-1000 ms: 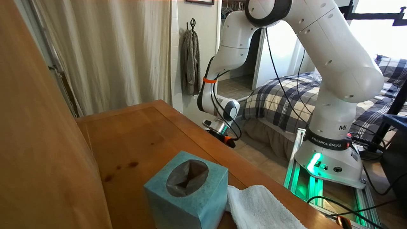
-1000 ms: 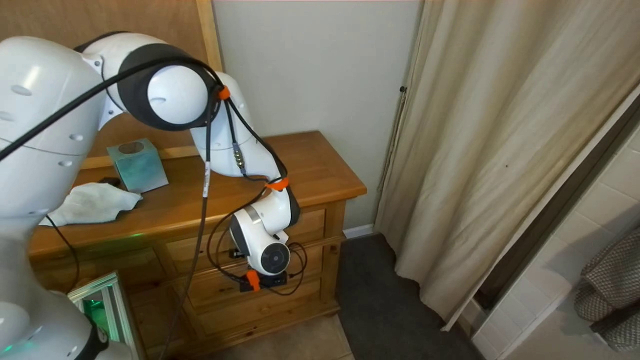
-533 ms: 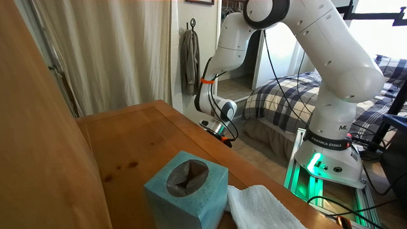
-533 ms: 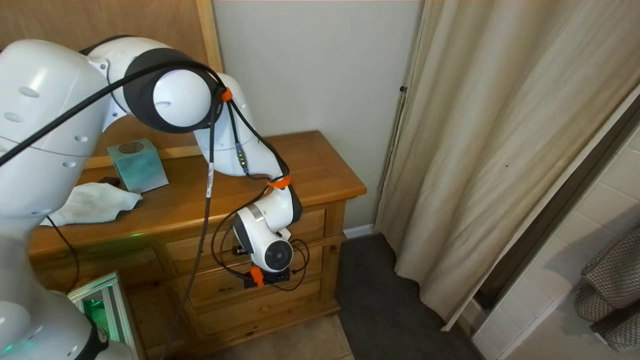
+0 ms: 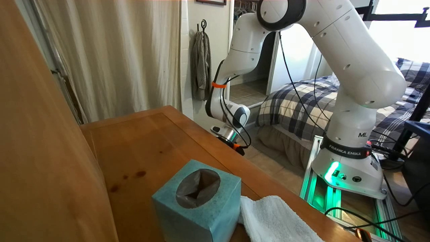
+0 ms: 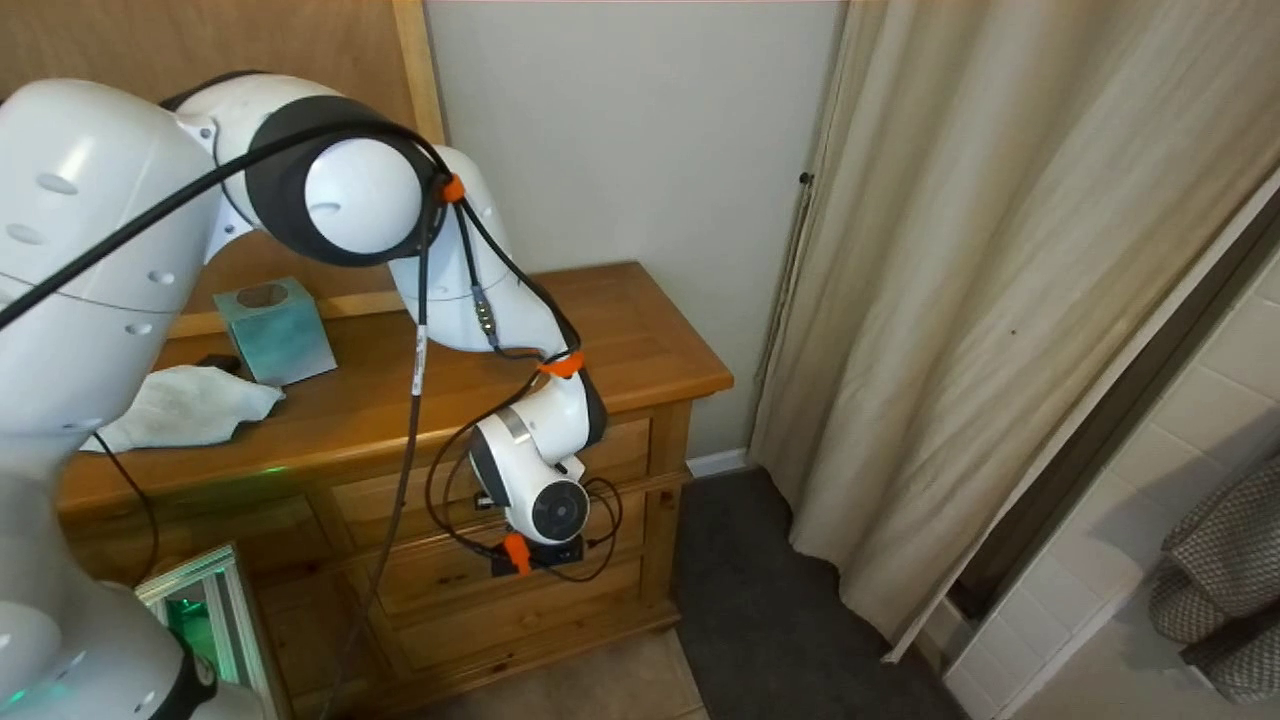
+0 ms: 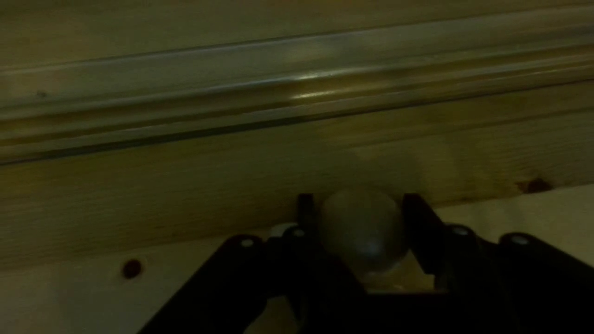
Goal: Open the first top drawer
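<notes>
At the front of the wooden dresser (image 6: 664, 545), my tool (image 7: 358, 208) sits with its fingers (image 7: 417, 227) on either side of a round drawer knob (image 7: 364, 234); the wrist feed is dark, but the fingers are still closing and I don't yet have the knob gripped. Reaching looks done to me, taking hold not yet. The pull is still to come: only a thin dark line runs between the moulding (image 7: 232, 90) and the drawer front (image 7: 185, 195), so I judge it closed. Which row this knob belongs to I can't confirm; in an exterior view the arm's wrist (image 6: 525, 475) hides it, with part of the top drawer (image 6: 620, 452) showing just beside. Up on the worktop (image 6: 650, 330), the tissue box (image 6: 280, 335) and white towel (image 6: 190, 408) are well apart from the knob and should play no part in the pull.
</notes>
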